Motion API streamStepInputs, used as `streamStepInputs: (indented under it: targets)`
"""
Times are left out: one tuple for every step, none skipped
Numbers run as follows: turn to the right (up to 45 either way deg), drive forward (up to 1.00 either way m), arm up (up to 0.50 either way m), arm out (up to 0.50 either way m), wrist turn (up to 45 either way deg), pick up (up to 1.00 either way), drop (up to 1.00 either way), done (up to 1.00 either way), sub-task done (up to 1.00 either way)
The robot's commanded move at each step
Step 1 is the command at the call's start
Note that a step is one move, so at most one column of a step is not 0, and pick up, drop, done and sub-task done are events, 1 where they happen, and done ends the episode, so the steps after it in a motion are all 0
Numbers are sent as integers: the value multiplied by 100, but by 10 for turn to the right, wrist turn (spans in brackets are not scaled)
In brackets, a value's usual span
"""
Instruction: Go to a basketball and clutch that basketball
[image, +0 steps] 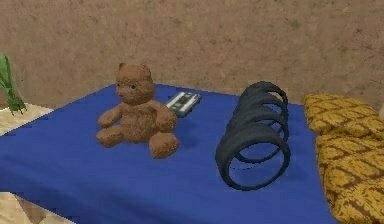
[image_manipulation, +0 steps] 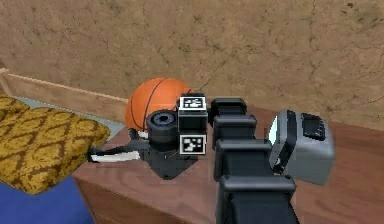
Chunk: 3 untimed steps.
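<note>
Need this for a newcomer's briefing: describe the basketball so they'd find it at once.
Find the brown wooden top beside the yellow patterned pillow. On it sits the basketball: the lone orange sphere with dark seams, unlike the grey boxy device to its right.

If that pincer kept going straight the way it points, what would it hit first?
Most likely the golden-yellow patterned cushion, lying just beyond the pincer toward the arm side view's left. The round orange basketball sits off that line. Depth is unclear, so it might slip past.
</note>
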Motion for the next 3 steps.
streamStepInputs:
  targets:
    - [0, 0, 0, 0, 300, 0, 0, 0, 0]
    - [0, 0, 0, 0, 0, 100, 0, 0, 0]
    - [0, 0, 0, 0, 0, 0, 0, 100, 0]
